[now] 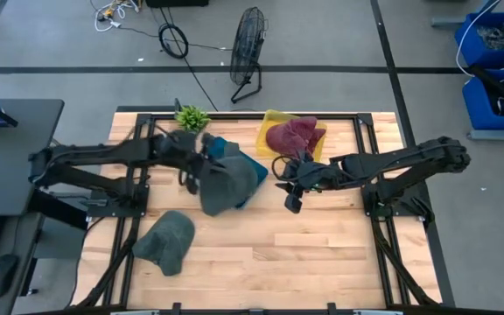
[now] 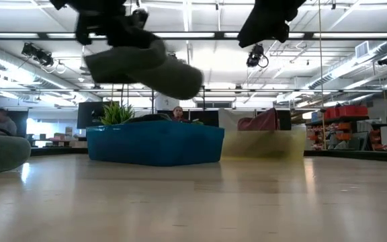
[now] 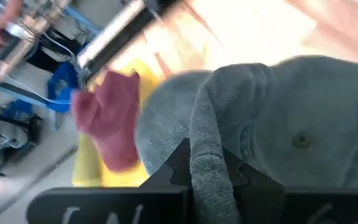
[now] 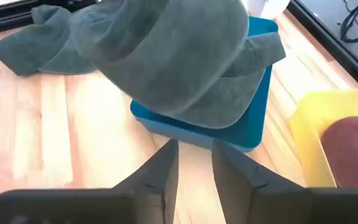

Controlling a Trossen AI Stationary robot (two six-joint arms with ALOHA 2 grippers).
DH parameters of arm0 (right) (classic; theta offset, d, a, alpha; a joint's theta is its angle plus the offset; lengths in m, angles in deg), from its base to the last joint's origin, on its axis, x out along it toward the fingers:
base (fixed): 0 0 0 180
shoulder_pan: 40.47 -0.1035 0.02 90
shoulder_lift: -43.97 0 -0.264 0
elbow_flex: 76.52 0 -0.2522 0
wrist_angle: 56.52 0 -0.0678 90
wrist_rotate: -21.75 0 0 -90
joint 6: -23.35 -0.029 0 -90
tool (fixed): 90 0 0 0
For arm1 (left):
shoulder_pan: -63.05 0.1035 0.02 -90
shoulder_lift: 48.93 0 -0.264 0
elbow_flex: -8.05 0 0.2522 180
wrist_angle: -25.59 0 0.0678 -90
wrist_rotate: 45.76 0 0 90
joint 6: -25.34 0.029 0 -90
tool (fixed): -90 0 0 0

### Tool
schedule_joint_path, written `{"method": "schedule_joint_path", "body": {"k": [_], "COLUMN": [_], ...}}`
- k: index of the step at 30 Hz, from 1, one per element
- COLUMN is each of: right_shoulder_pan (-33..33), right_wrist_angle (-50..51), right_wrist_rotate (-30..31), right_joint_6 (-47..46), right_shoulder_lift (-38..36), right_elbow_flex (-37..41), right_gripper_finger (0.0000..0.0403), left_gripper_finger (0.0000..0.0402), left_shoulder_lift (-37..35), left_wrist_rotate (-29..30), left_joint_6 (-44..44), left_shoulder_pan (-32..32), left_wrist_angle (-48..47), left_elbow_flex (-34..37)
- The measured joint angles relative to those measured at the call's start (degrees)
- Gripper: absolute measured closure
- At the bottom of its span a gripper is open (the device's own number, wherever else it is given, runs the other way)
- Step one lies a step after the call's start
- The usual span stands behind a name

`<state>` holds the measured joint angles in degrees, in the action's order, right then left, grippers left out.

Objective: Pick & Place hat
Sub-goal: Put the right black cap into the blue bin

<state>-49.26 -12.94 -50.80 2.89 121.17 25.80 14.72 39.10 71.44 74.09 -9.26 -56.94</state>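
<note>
- Holding the grey hat (image 1: 226, 185) by a fold of its fabric, your left end effector (image 1: 191, 171) is clamped on it and hangs above the blue bin (image 1: 250, 171), clear of the counter (image 1: 322, 254).
- The pinch looks narrow: the left wrist view shows a ribbed band of cloth (image 3: 207, 158) bunched between the fingers, so move slowly to keep it from slipping.
- Lower the hat until its sagging bulk is inside the blue bin's walls before you release; at present it hangs over the bin's near edge, partly outside.
- Your right end effector (image 1: 291, 199) waits beside the blue bin, fingers slightly apart and holding nothing; keep it where it is so the arms do not cross.
- The hat is soft, woven cloth that drapes and folds; expect it to spread on landing.
- The blue bin is rigid and shallow with angled walls.
- To the right of the blue bin, a yellow bin (image 1: 274, 131) holds a maroon hat (image 1: 291, 136).
- Another grey hat (image 1: 166, 241) lies crumpled on the counter, well apart from the blue bin.
</note>
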Motion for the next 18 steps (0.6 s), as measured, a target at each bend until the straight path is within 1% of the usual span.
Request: {"method": "schedule_joint_path", "body": {"k": [2, 4, 5, 7, 9, 11, 15, 18], "right_shoulder_pan": [0.0, 0.0, 0.0, 0.0, 0.0, 0.1, 0.2, 0.2], "right_wrist_angle": [-0.1, -0.3, -0.8, -0.1, -0.5, -0.1, -0.3, -0.4], "right_wrist_rotate": [0.0, 0.0, -0.1, -0.1, -0.1, -0.1, -0.1, 0.0], "right_joint_6": [0.0, 0.2, 0.2, 0.2, 0.5, 1.5, 4.4, 4.9], "right_shoulder_lift": [0.5, 0.9, 1.1, 1.3, 1.3, 1.4, 1.5, 1.5], "right_elbow_flex": [0.0, 0.0, -0.1, 0.0, 0.0, 0.0, 0.0, 0.0], "right_gripper_finger": [0.0303, 0.0303, 0.0303, 0.0303, 0.0303, 0.0303, 0.0303, 0.0302], "left_gripper_finger": [0.0379, 0.0379, 0.0379, 0.0379, 0.0379, 0.0379, 0.0377, 0.0375], "left_shoulder_lift": [-1.3, -1.3, -1.1, 0.2, 2.2, 4.3, 9.7, 13.6], "left_wrist_rotate": [-4.5, -11.3, -15.2, -20.8, -22.1, -22.2, -22.5, -25.4], "left_joint_6": [2.9, 7.1, 10.3, 17.7, 23.9, 27.4, 27.8, 28.1], "left_shoulder_pan": [3.6, 7.1, 8.7, 11.3, 13.3, 15.1, 18.0, 19.5], "left_wrist_angle": [-3.6, -5.7, -6.6, -7.0, -6.9, -5.6, -1.4, 2.2], "left_elbow_flex": [0.0, 0.0, 0.0, 0.0, 0.0, 0.1, 0.0, 0.0]}}
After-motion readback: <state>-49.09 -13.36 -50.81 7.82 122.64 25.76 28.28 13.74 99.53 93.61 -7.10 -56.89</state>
